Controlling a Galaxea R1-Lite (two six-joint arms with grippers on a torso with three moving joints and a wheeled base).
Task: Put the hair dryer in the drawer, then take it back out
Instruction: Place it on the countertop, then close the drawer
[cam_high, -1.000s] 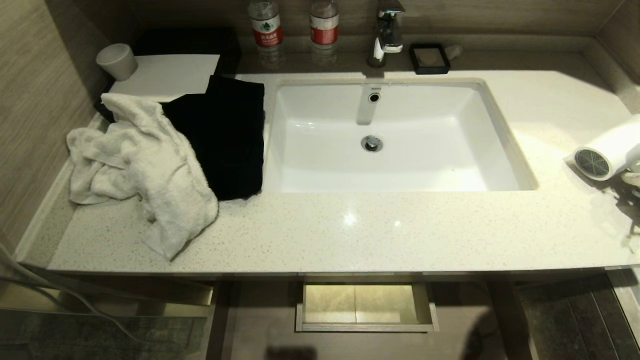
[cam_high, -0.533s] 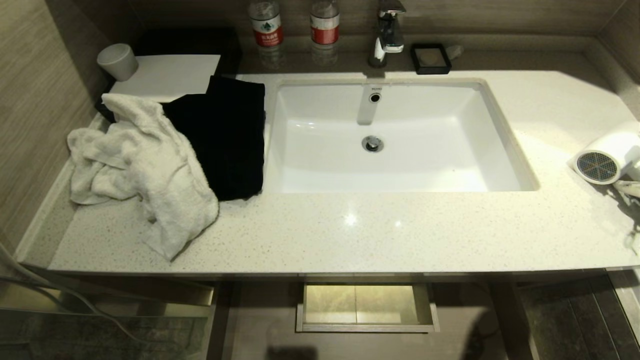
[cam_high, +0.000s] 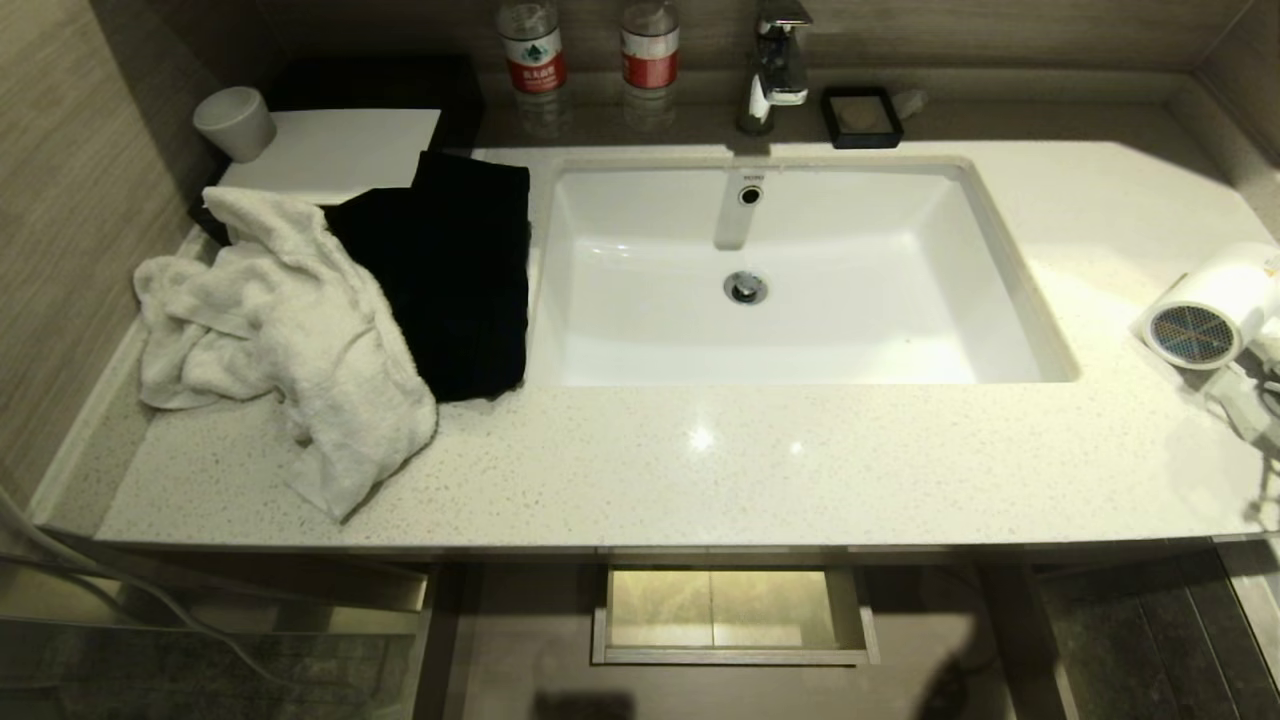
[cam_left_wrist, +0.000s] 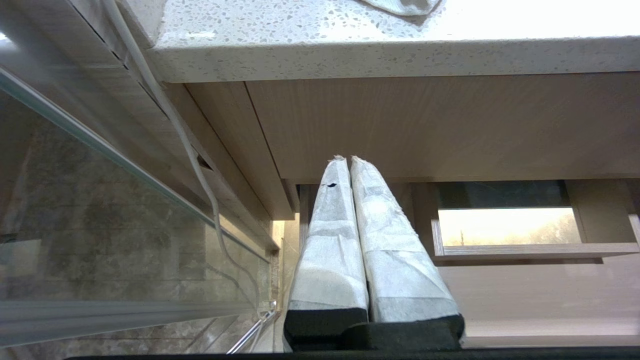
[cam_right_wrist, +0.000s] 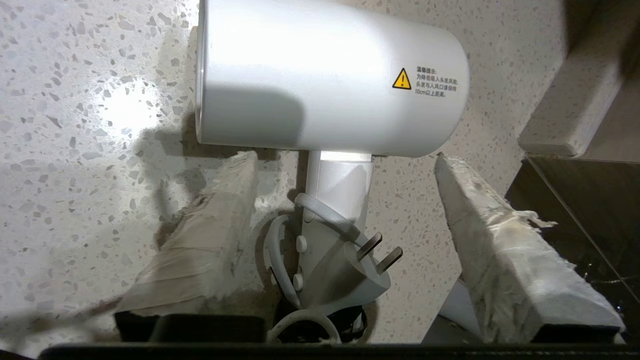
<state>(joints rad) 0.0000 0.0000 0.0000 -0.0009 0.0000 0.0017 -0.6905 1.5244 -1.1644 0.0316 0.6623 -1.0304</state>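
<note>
Fingers (cam_right_wrist: 205, 240) of the right gripper (cam_right_wrist: 345, 200) are spread wide either side of the hair dryer (cam_right_wrist: 330, 75), nothing being gripped. It is laid on the countertop (cam_high: 760, 470), right of the sink (cam_high: 790, 270). With the drawer (cam_high: 735, 655) seen empty below the sink, the task is judged essentially finished.

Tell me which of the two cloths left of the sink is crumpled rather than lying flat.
The white towel; the black cloth beside it lies flat.
</note>
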